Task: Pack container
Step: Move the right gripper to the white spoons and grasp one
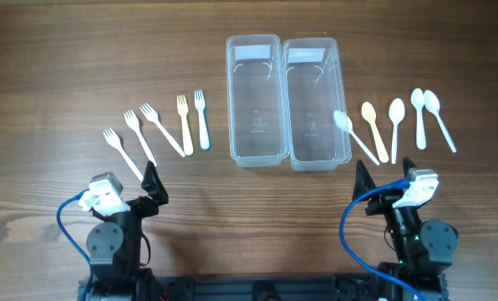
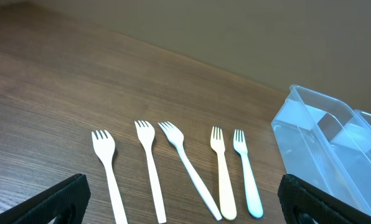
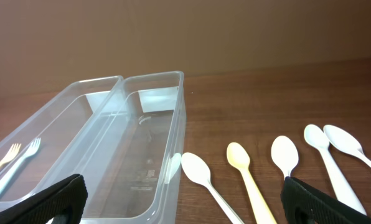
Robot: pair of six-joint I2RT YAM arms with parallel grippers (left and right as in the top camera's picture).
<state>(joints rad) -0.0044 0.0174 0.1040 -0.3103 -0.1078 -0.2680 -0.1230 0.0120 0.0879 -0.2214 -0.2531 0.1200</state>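
Note:
Two clear plastic containers stand side by side at the table's middle back, the left one [image 1: 254, 100] and the right one [image 1: 317, 102]; both look empty. Several plastic forks [image 1: 157, 128] lie in a row left of them, white, one yellow [image 2: 222, 168] and one pale blue [image 2: 248, 174]. Several plastic spoons [image 1: 397, 121] lie right of them, white and one yellow [image 3: 248, 177]. My left gripper [image 1: 153, 186] is open and empty near the table's front, below the forks. My right gripper [image 1: 387, 180] is open and empty near the front, below the spoons.
The wooden table [image 1: 57, 75] stretches bare to the far left and far right. The leftmost spoon [image 1: 353, 135] lies with its bowl against the right container's wall. Blue cables loop beside both grippers' wrists near the front.

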